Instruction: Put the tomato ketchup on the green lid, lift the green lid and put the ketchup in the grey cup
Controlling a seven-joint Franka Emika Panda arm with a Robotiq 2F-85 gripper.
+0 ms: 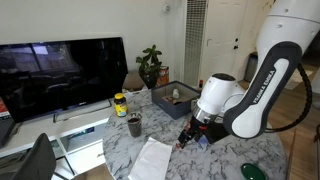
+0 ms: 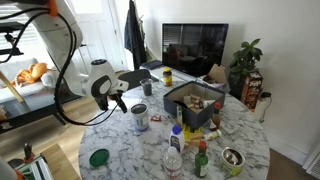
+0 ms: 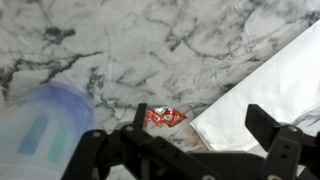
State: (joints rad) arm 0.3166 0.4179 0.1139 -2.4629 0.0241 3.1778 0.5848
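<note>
**A:** Why are the fingers (image 3: 272, 135) sitting over the counter (image 3: 120, 40)?

**B:** The gripper (image 3: 196, 112) is hovering with its fingers spread wide, holding nothing. The tomato ketchup (image 3: 165, 117) is lying flat on the marble between them, nearer the finger at 9 o'clock. I'm reading that as lining up for a pinch: the packet is thin, so the tips will have to work right down at the surface.

**A:** Is that finger touching it?

**B:** No. The tip is still well above the packet, though it looks just beside it in the wrist view.

**A:** What is crowding the spot?

**B:** At 8 o'clock in the wrist view a blurred bluish shape is filling the corner, cut off by the frame. It is probably the grey cup (image 3: 45, 130). At 3 o'clock a white paper sheet (image 3: 275, 80) is lying near.

**A:** And farther out?

**B:** In an exterior view the green lid (image 2: 98, 157) is lying flat at 7 o'clock from the cup, close to the counter's edge and well apart from the gripper. So the packet is needing a carry across. In one exterior view the packet is mostly hidden beneath the gripper. Beyond that, a dark cup (image 1: 134, 125) is standing apart.
</note>
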